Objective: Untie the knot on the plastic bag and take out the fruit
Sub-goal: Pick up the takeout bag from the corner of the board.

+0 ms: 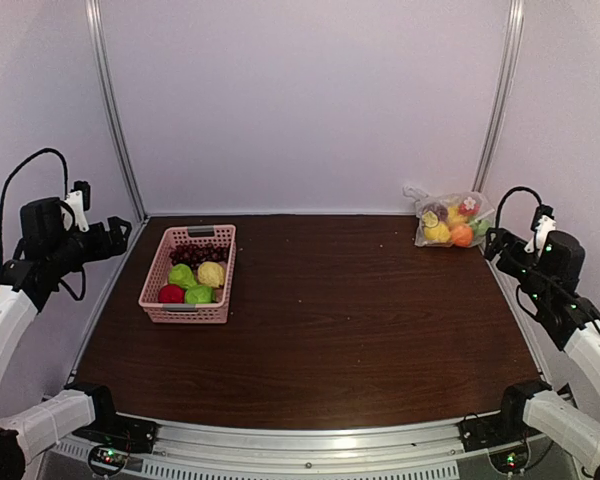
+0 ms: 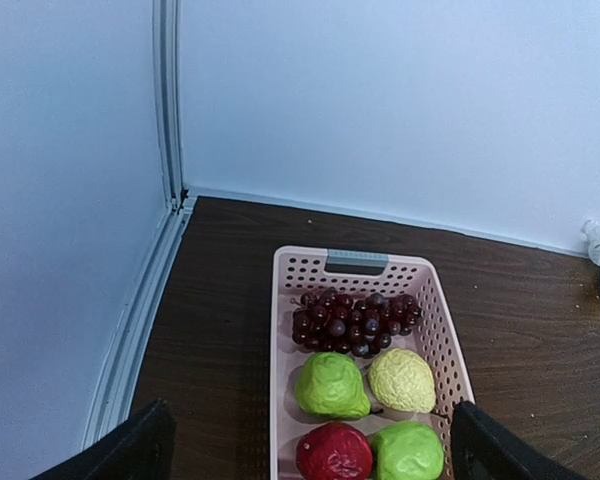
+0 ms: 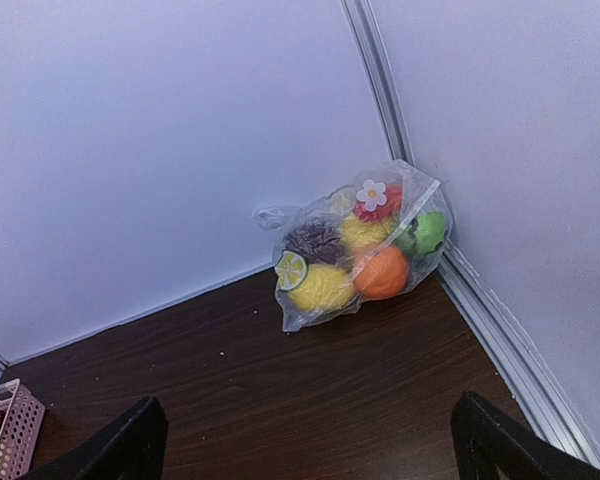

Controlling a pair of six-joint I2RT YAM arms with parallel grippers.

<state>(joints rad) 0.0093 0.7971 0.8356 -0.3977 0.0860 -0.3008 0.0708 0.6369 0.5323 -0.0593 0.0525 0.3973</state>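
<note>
The clear plastic bag [image 1: 452, 220] [image 3: 358, 250] lies in the table's far right corner against the wall. The fruit inside shows through the film: an orange [image 3: 382, 272], a yellow piece [image 3: 325, 287], a green ball [image 3: 427, 232] and a dark piece [image 3: 315, 240]. The knot [image 3: 275, 215] is a small twist of film sticking out at the bag's upper left. My right gripper [image 1: 498, 243] [image 3: 310, 440] hangs open just in front of the bag, apart from it. My left gripper [image 1: 120, 232] [image 2: 312, 445] is open at the table's far left, beside a basket, holding nothing.
A pink slotted basket [image 1: 158, 268] [image 2: 279, 330] stands at the left of the table with dark grapes [image 2: 352, 320], light green fruits [image 2: 332, 385] and a red one [image 2: 334, 452]. Walls and metal rails close off the back and sides.
</note>
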